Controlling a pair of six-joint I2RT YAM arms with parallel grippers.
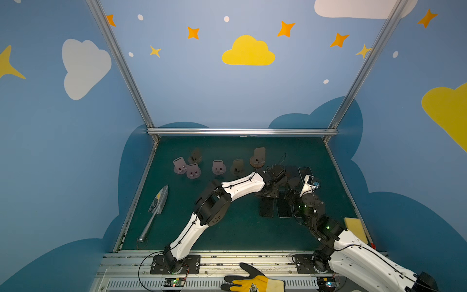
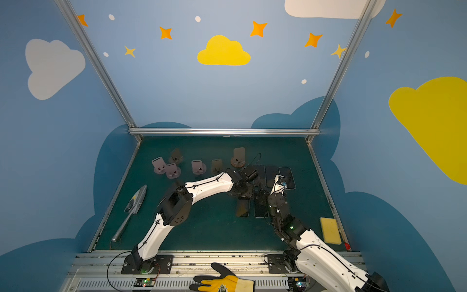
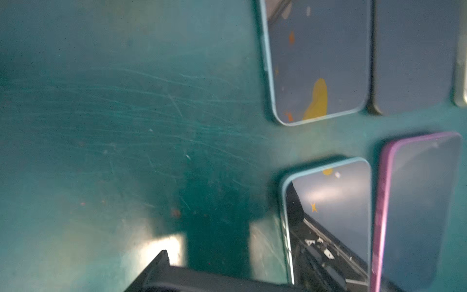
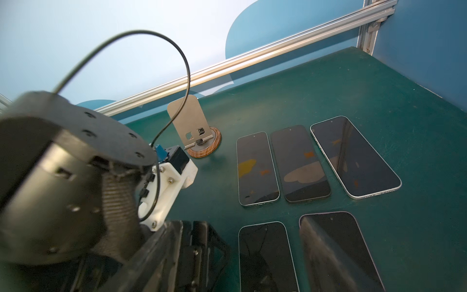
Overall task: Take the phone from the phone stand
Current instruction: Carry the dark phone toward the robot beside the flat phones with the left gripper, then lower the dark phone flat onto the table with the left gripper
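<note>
The bench [image 1: 227,227] is split in two. The phones [image 4: 299,163] lie flat, screens up, on its right half, and the stands [image 1: 218,166] are along the back towards the left. That split probably keeps what has been taken off away from what has yet to be checked.

Both arms bend in over the near row of phones. The left gripper [image 1: 271,193] and right gripper [image 1: 290,197] hang low and close together there. It looks like a place for setting a phone down, not for picking one up.

I cannot tell whether either gripper is released or clenched, as the wrist views show only dark parts of them. No phone is clearly held.

Three phones sit edge to edge in the far row and at least two in the near row. One is the purple phone [image 3: 417,202], just beside a light-blue one. Packing them tightly in line saves bench room.

Every stand I can make out is bare, including the wooden-base stand [image 4: 194,126] nearest the phones, so the task looks finished or nearly so.

The trowel [image 1: 158,202] at the left edge and the sponge [image 1: 355,228] at the right are well clear and seem to play no part.
</note>
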